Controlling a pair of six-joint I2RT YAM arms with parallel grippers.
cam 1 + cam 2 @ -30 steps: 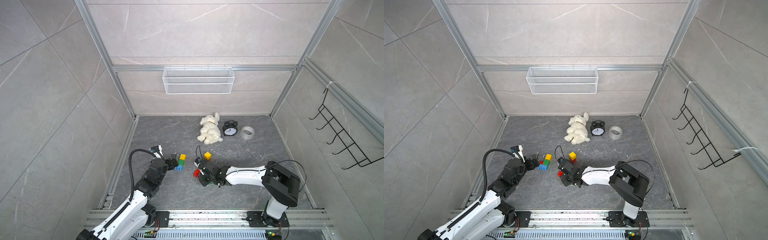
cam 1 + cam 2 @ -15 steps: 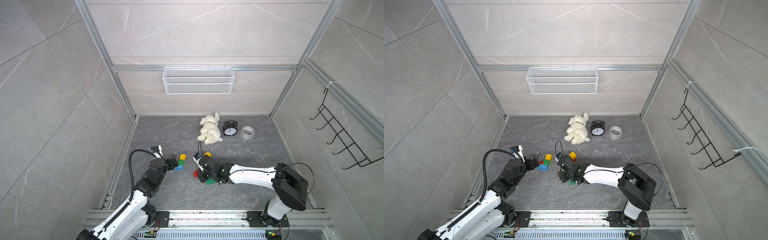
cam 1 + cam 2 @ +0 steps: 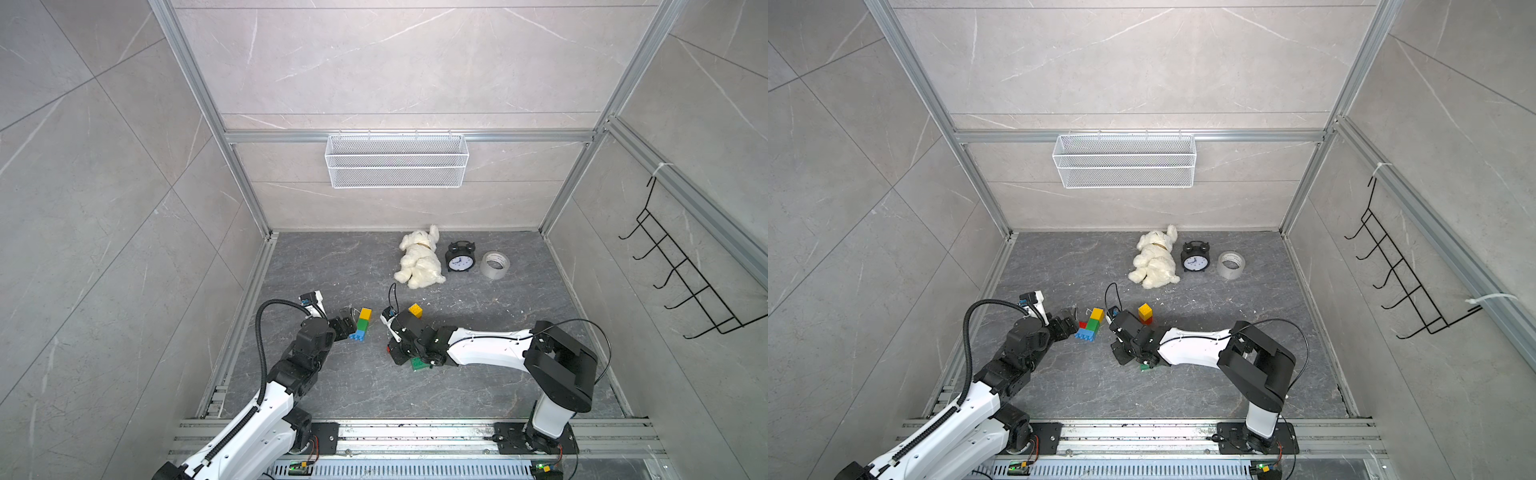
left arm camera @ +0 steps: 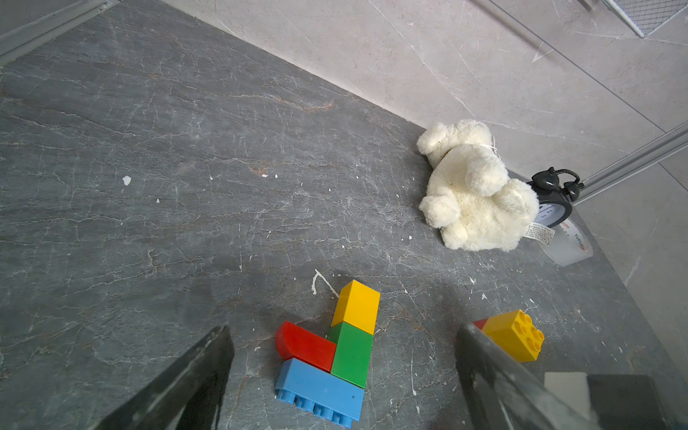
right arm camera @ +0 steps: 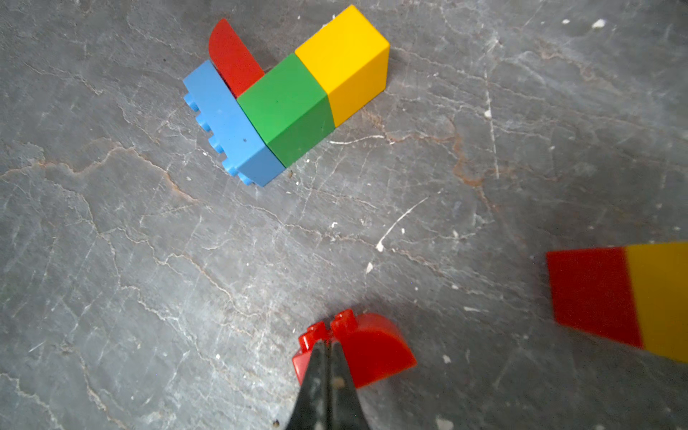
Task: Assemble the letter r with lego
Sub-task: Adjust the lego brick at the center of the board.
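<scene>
Mid-build. The part-done piece (image 4: 350, 335) lies flat on the desk (image 3: 332, 257), toward the left edge and nearer the front edge than the back. It's a long blue brick (image 4: 320, 391) w/ a red curved brick (image 4: 303, 346) and a green brick (image 4: 352, 361) plugged on side by side, plus a yellow brick (image 4: 357, 305) on the green. So four of the lego are in and four are loose.

Left tool (image 4: 342, 329): jaws wide apart, holding nothing. It hangs at the piece's left-edge side. In the left wrist view the piece sits btw the two fingers, w/ no contact visible.

Right tool (image 5: 327, 348): jaws pressed together, nothing btw them. Its tip is right at the studs of a loose red curve brick (image 5: 372, 350), which seems to lie on its side approx mid-desk, front half. Touching or just above, can't tell.

Other loose bits: a yellow-on-red pair (image 5: 625, 298) sits near the loose curve, toward the back edge. A second green brick (image 3: 417, 364) is mostly hidden under the right arm's wrist.

My read of the step: the right arm is going for the loose red curve as the next part.

Next move: w/ jaws shut it can only nudge. For a pick they'd need to open, straddle the brick across its flat faces and close. Then carry it over, line up the studs and press square. The left tool prob needs to clamp the piece first, else it may skid on the smooth desk.

The plush toy (image 3: 419, 259), clock (image 3: 459, 259) and tape roll (image 3: 494, 264) sit near the back edge, well apart from the work.
</scene>
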